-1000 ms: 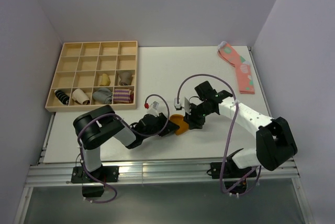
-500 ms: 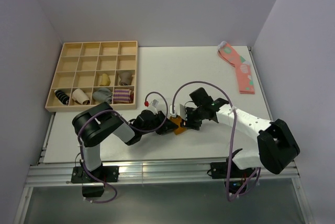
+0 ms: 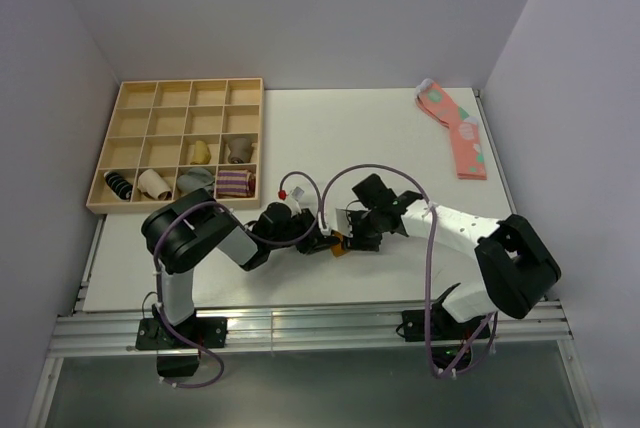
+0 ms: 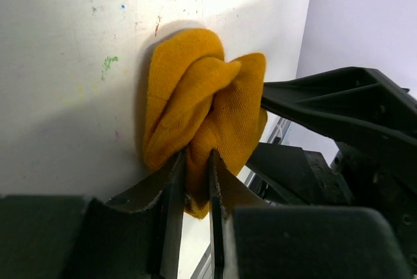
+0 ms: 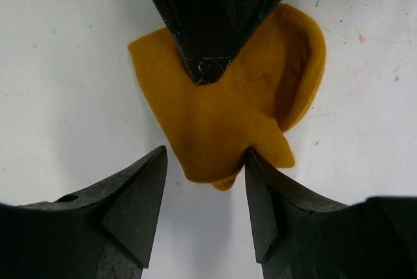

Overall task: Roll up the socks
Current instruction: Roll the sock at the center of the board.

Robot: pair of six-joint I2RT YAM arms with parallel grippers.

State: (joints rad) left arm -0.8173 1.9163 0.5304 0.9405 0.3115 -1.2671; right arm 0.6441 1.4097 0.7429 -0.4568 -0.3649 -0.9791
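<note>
Two robot arms met over one mustard-orange sock (image 3: pixel 340 245) on the near middle of the white surface (image 3: pixel 330 138), their bases bolted at its near edge. The left gripper (image 3: pixel 318 240) had its two fingers drawn almost together, pinching a fold of the bunched sock (image 4: pixel 202 116) at the near side of the left wrist view, the fabric pressed between the two pads (image 4: pixel 174 181). The right gripper (image 3: pixel 352 238) faced it from the right, fingers spread apart; in its own wrist view the sock (image 5: pixel 221 109) lay crumpled on the surface, its lower edge reaching into the gap of the right gripper (image 5: pixel 205 156) and touching the right-hand finger (image 5: pixel 260 188). The left gripper's dark tip (image 5: pixel 208 51) overlapped the sock's far edge there.

Farther back on the left sat one wooden tray (image 3: pixel 120 138) of sixteen compartments; six sock bundles filled it, four in the near row (image 3: pixel 185 184) and two in the row behind (image 3: pixel 220 151). One pink sock (image 3: pixel 460 133) with pale spots lay at the far right, well apart from both arms.

Compared with a second earlier, the right gripper had shifted slightly left and closer to the left one, and the sock, then a broad orange patch seen from above, showed only as a small sliver between them.
</note>
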